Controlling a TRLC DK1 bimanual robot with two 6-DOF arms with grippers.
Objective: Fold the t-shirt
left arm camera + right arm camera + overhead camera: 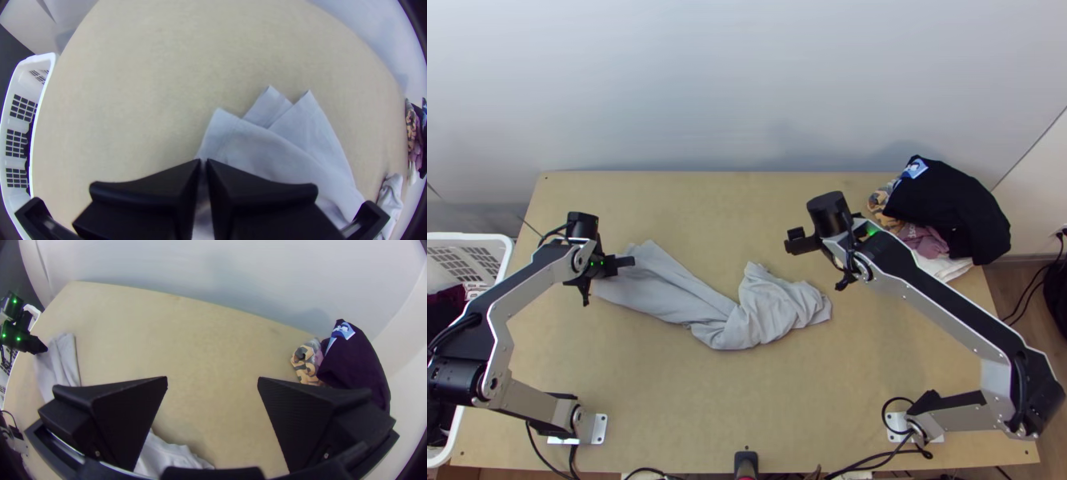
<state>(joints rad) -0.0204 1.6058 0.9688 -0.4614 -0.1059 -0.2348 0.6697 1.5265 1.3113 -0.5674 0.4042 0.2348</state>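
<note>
Top view: the pale grey fabric t-shirt lies twisted and bunched across the light wooden table. The flat-fingered black left gripper pinches one end; tugging there alone could drag the whole bundle. The matching right gripper, spread wide and holding nothing, might catch several layers, locking creases in.

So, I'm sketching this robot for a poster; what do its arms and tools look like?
The left arm and right arm have silver-grey links and black joints, with black cables near their white base plates. Green lights glow near the left tool and right tool, each with two wide, flat black fingers.
</note>
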